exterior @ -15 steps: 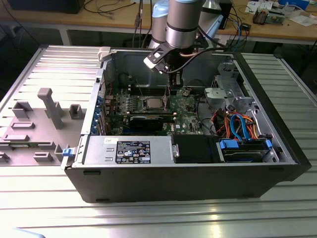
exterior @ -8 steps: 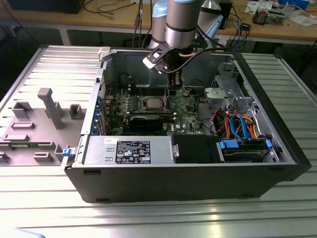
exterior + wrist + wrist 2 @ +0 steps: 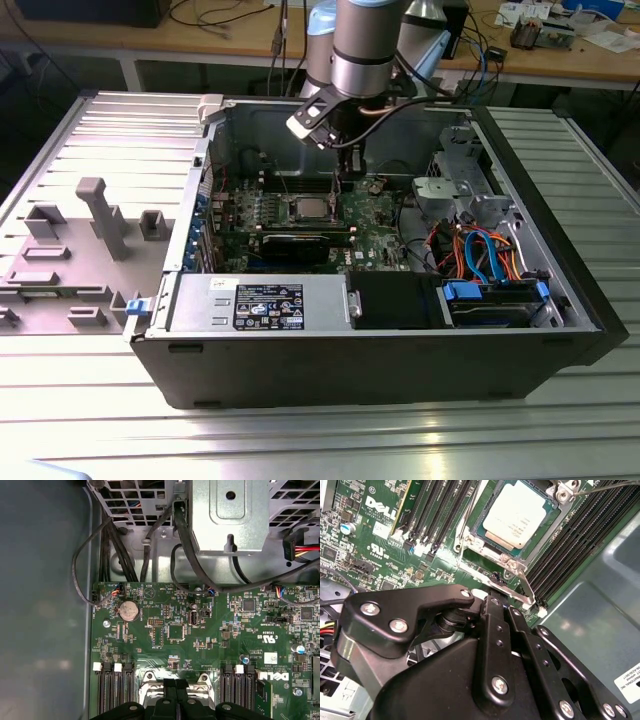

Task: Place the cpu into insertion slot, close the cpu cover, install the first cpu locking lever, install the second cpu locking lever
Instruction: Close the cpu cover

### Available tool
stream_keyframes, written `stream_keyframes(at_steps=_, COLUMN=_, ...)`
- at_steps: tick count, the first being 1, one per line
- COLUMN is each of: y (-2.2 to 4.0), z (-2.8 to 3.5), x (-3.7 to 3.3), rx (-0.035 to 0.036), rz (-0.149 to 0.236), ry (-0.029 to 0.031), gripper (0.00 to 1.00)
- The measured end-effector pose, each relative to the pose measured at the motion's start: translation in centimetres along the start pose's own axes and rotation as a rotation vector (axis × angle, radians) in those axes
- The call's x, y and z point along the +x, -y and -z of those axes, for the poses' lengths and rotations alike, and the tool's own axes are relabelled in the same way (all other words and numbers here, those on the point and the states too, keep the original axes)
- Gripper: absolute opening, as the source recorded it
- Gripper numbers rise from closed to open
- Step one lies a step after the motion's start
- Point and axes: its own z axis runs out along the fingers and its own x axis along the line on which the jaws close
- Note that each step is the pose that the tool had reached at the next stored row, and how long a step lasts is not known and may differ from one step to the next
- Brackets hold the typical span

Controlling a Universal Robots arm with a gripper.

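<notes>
Your claw (image 3: 494,601) hung low over the green board (image 3: 210,635) inside the open computer case (image 3: 380,370). Its two black fingers (image 3: 492,625) were pressed together, with nothing pinched between them as far as both wrist views showed. The cpu (image 3: 517,514) lay straight ahead of the fingertips, near but not touching, flat in the slot (image 3: 291,210) with its silvery face up. The cover (image 3: 489,551) looked folded down around it, framing that face. Between the claw and the cover ran a silvery lever (image 3: 520,590), just beyond the tips. Its long axis lay crosswise to the claw's reach, along the nearest edge of the slot, but you could not tell whether the tips touched it. A thin wire lever (image 3: 463,527) ran along another side of the cover, farther from the claw and lengthwise to its reach. By my reading the chip and cover were settled and the levers were the work in hand, the crosswise one being the nearer.
</notes>
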Motion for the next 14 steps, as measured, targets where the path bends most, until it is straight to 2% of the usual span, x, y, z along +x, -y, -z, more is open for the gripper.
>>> stream_keyframes(at_steps=10, y=0.33, z=-0.03, x=0.01, rx=0.0, rz=0.0, ry=0.0001, gripper=0.11)
stream_keyframes(at_steps=14, y=0.79, z=-0.16, x=0.02, rx=-0.0001, rz=0.0, ry=-0.0001, gripper=0.11)
